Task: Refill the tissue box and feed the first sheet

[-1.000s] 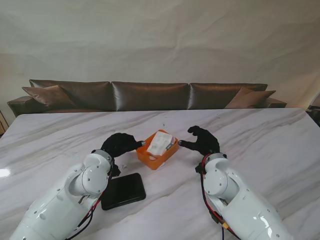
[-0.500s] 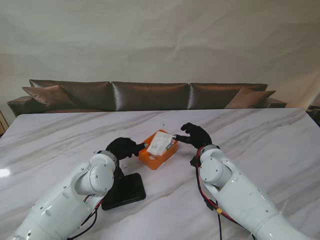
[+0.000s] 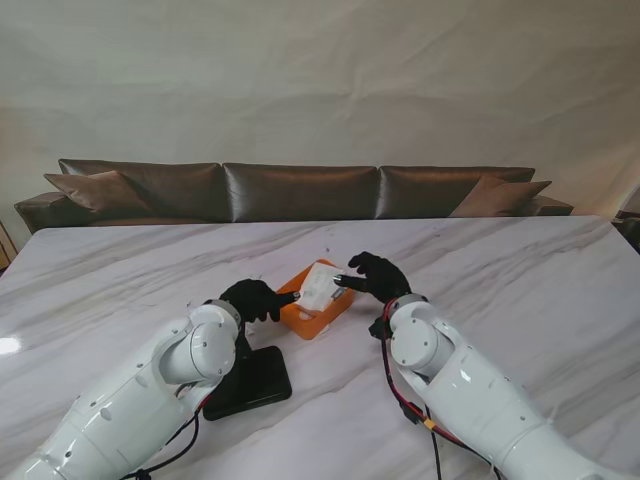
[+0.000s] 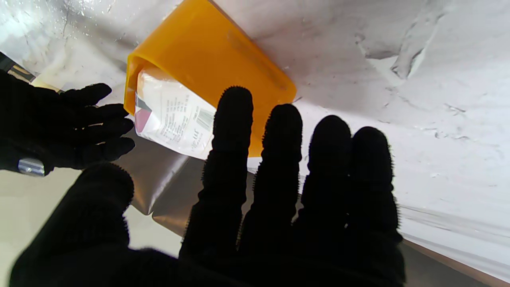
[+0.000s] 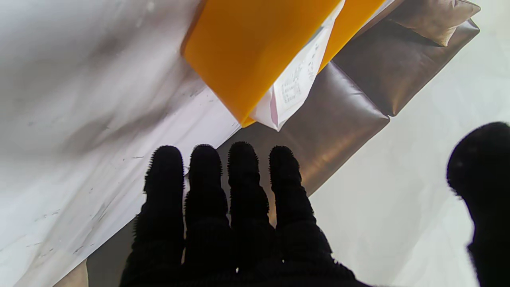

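An orange tissue box (image 3: 304,317) stands on the marble table (image 3: 520,290) between my two hands. A white tissue pack (image 3: 320,287) sits in its open top and sticks out above the rim. My left hand (image 3: 255,299) is at the box's left end, fingers spread and open, touching or nearly touching the box. My right hand (image 3: 373,277) is at the box's right end, open, with a fingertip reaching over the pack. The left wrist view shows the box (image 4: 211,63), the pack (image 4: 171,115) and my right hand (image 4: 59,127) beyond it. In the right wrist view the box (image 5: 255,52) holds the pack (image 5: 295,87).
A flat black lid or tablet-like slab (image 3: 247,381) lies on the table near my left arm. A brown sofa (image 3: 300,190) runs behind the far table edge.
The right hand has closed in on the box. The right hand moved left, over the pack's right end; the left hand moved down at the box's left end.
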Controlling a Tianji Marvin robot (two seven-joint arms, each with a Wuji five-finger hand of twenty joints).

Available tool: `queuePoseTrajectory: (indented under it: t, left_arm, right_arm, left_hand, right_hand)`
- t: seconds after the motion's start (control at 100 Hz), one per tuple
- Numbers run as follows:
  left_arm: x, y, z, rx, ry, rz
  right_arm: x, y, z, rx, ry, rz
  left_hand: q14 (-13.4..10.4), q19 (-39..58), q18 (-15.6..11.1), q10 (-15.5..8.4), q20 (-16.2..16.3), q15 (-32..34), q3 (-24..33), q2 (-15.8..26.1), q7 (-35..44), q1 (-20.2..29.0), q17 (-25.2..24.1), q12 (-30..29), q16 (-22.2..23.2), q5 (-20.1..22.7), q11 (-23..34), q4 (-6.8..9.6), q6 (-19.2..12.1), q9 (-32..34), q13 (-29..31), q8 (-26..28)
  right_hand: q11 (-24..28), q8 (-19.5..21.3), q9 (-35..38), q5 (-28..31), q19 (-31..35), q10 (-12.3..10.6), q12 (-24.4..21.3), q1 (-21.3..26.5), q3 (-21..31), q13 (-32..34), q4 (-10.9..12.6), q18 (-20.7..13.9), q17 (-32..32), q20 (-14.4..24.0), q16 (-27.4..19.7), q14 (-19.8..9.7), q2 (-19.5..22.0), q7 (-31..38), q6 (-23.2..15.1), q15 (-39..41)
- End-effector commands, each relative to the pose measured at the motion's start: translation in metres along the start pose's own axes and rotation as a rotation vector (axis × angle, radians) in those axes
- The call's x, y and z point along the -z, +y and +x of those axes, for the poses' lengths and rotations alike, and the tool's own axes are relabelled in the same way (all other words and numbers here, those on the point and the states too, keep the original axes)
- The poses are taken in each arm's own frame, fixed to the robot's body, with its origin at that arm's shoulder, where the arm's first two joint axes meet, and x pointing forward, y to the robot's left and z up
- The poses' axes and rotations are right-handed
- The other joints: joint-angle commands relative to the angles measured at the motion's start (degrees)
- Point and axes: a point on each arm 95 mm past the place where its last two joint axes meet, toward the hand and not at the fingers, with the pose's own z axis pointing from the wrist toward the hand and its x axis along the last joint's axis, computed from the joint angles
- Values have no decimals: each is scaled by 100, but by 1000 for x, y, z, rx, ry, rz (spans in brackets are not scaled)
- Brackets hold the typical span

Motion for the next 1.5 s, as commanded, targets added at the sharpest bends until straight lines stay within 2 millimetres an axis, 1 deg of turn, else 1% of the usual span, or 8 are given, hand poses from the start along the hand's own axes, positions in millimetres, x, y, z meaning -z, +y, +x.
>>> queuePoseTrajectory:
  t: [0.0,0.41,0.46,0.5,0.55,0.96,1.24,1.49]
  left_arm:
    - [-5,2,0,5,1,-32]
    - [-30,10,-3,49,32,16]
    - [-31,11,-2,50,33,32]
    - [-31,12,-1,54,34,42]
    - [-32,13,-1,62,36,52]
    - [-35,14,-3,67,-19,107]
    - [-36,14,-4,69,-49,122]
    - [-42,14,-3,94,-48,110]
  right_arm:
    - [3,-7,2,-8,9,25]
    - [21,-17,3,-36,23,75]
    - [24,-18,3,-39,23,78]
    - [27,-18,3,-43,22,79]
    - [32,-19,3,-49,22,78]
    - [55,-6,7,-20,53,17]
    - [27,17,-6,22,-21,-73]
    - [9,5,-12,14,-41,9]
  left_hand:
    - [737,3323,-431,99,89,196,-80,202,86,-23,37,24,11,206,60,122,103,124,44,-142]
    - [396,2846,-447,-124,-71,-135,73,42,-532,19,-504,-157,-149,-517,-301,148,55,-587,-507,-419]
    - [352,2811,-453,-153,-81,-158,87,34,-618,2,-529,-177,-148,-657,-344,149,73,-698,-573,-443]
    - [338,2781,-453,-167,-90,-176,105,29,-677,0,-563,-191,-143,-737,-375,153,79,-784,-628,-459]
    - [331,2758,-441,-160,-96,-185,133,8,-703,21,-588,-197,-138,-762,-379,161,84,-807,-657,-463]
    - [377,2710,-377,-118,-107,-176,241,44,-798,-58,-594,-243,-88,-854,-382,164,165,-931,-702,-450]
    - [456,2750,-344,-54,-121,-161,208,133,-878,-163,-500,-276,-90,-880,-392,133,235,-959,-663,-465]
    - [488,2749,-339,-13,-140,-172,145,198,-950,-178,-520,-293,-92,-900,-409,123,309,-1030,-724,-486]
  right_hand:
    - [112,-60,-30,15,-59,-116,116,-27,-131,32,71,-312,-63,-76,1,-179,141,65,-40,88]
    - [114,-56,13,42,-47,-85,214,382,-792,81,267,-311,-50,-80,37,-127,572,22,-14,163]
    - [105,-44,17,46,-45,-87,230,389,-1670,77,690,-307,-50,-82,37,-113,1200,11,-5,163]
    - [100,-40,22,54,-44,-77,235,-116,-1196,81,1014,-313,-47,-83,37,-108,892,8,7,165]
    - [101,-40,29,57,-44,-74,237,-163,-1084,92,1085,-307,-46,-83,40,-101,852,5,10,171]
    - [33,-42,-19,32,37,-160,242,-311,-1070,140,1170,8,146,-61,34,134,921,-85,-128,170]
    - [19,-23,46,111,115,-62,179,-356,-1060,215,1197,-61,219,-40,15,-21,932,-48,-67,144]
    - [92,-18,92,142,158,-81,191,-329,-1066,245,1191,-103,205,-21,33,-44,945,-6,-76,178]
